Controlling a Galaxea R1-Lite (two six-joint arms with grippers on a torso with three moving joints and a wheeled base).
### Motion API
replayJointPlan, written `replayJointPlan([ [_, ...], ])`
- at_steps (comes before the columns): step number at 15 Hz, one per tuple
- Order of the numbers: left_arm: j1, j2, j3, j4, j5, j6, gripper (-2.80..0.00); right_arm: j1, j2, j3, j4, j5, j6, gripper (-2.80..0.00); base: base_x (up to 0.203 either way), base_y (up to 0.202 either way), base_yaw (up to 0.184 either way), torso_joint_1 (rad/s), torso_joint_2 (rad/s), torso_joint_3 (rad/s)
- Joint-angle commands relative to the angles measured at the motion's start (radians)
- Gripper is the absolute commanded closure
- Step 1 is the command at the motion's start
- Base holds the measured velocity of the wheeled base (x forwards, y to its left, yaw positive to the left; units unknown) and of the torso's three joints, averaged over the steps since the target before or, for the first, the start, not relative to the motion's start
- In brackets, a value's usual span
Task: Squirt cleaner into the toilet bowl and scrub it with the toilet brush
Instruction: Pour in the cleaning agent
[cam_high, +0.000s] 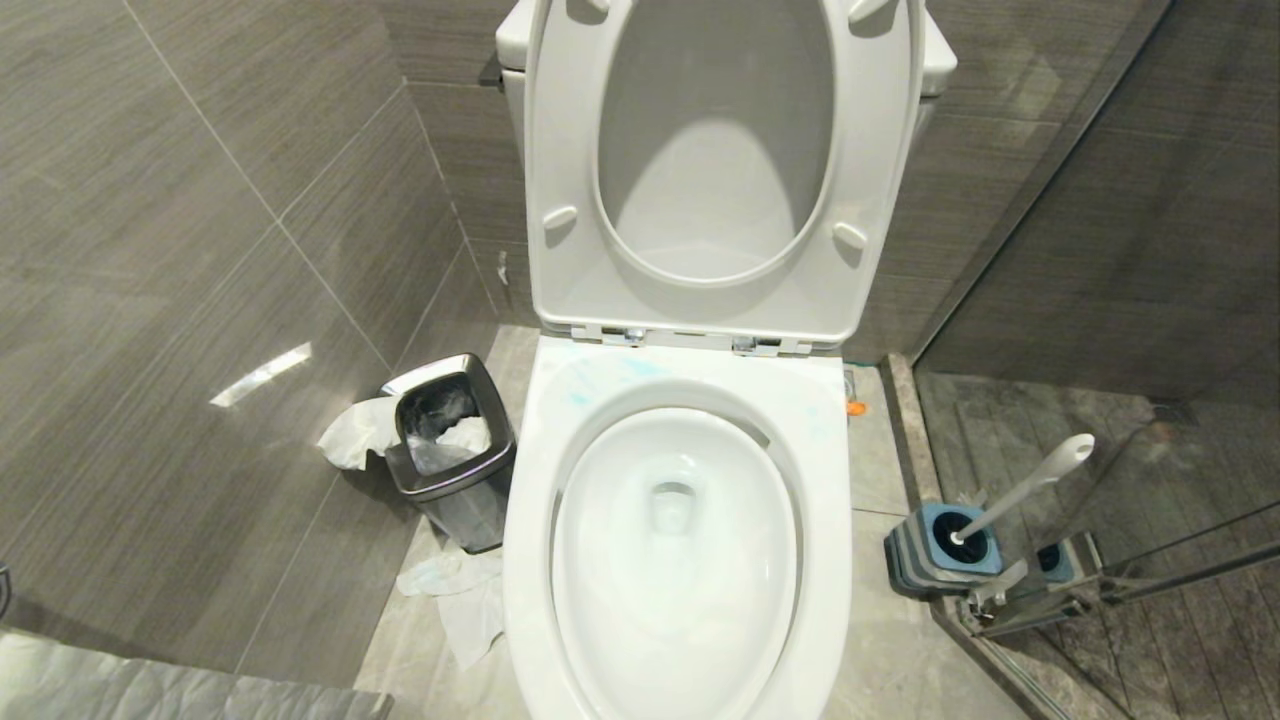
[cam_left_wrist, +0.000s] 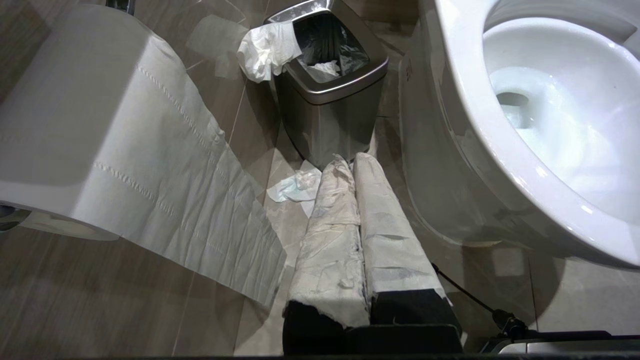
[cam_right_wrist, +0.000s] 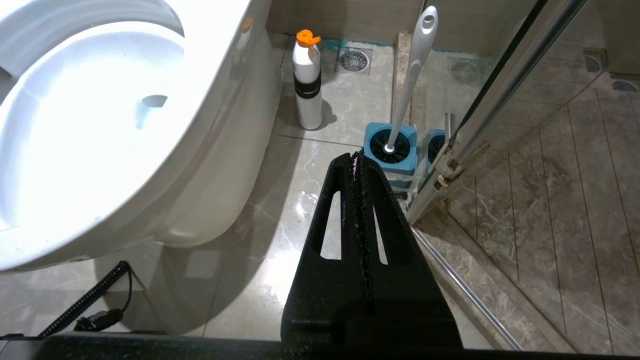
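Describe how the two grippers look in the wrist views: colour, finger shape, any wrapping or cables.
The left gripper has two long fingers wrapped in crumpled white paper-like material, black at their base; a thin black cable runs beside it. The right gripper is bare matte black, with tapering wedge-shaped fingers, each with a slot cut through it and a rough inner edge.

The left gripper has white-wrapped fingers; the right gripper is bare black and slotted.
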Motion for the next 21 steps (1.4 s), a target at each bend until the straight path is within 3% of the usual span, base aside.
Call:
replayJointPlan([
  [1,0.0,0.002,0.002,0.0,0.0,0.0,0.0,0.0,0.001,0.0,0.0,0.0,0.0,0.0,0.0,0.0,0.0,0.0,0.0,0.0],
  [21,0.0,0.0,0.003,0.0,0.0,0.0,0.0,0.0,0.001,-0.001,0.0,0.0,0.0,0.0,0.0,0.0,0.0,0.0,0.0,0.0],
])
